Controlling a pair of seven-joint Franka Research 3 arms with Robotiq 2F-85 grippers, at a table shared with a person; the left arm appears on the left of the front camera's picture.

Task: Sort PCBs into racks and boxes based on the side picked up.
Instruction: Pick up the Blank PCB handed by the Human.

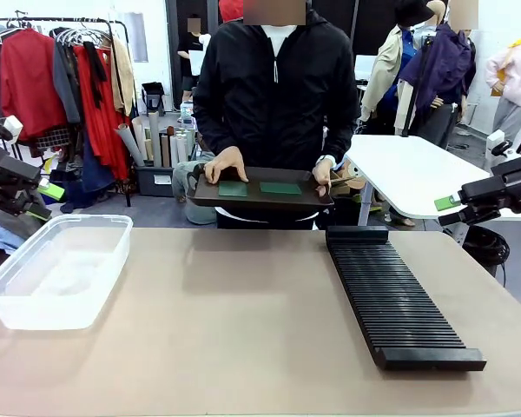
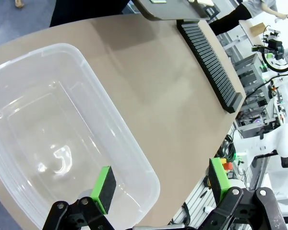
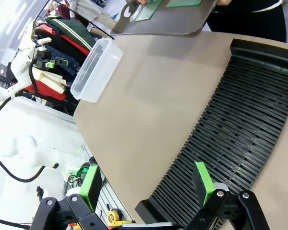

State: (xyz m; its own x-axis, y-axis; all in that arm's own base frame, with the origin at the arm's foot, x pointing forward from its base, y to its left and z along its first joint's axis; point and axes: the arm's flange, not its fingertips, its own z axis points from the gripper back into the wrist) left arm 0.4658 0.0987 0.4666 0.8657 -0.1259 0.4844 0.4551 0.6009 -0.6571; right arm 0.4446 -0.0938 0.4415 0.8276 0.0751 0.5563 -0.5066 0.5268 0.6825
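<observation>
Across the table a person holds out a tray (image 1: 260, 201) with two PCBs (image 1: 233, 188), well beyond the left gripper (image 1: 45, 189) and right gripper (image 1: 447, 204), apparently offering them. Left wrist: jaws spread wide and empty, box (image 2: 110, 124) just beneath, handy for drops. Right wrist: jaws likewise spread, rack (image 3: 240, 124) just below.

No text, label, brand, number or sign can be read in any view; any print is too small or blurred.
</observation>
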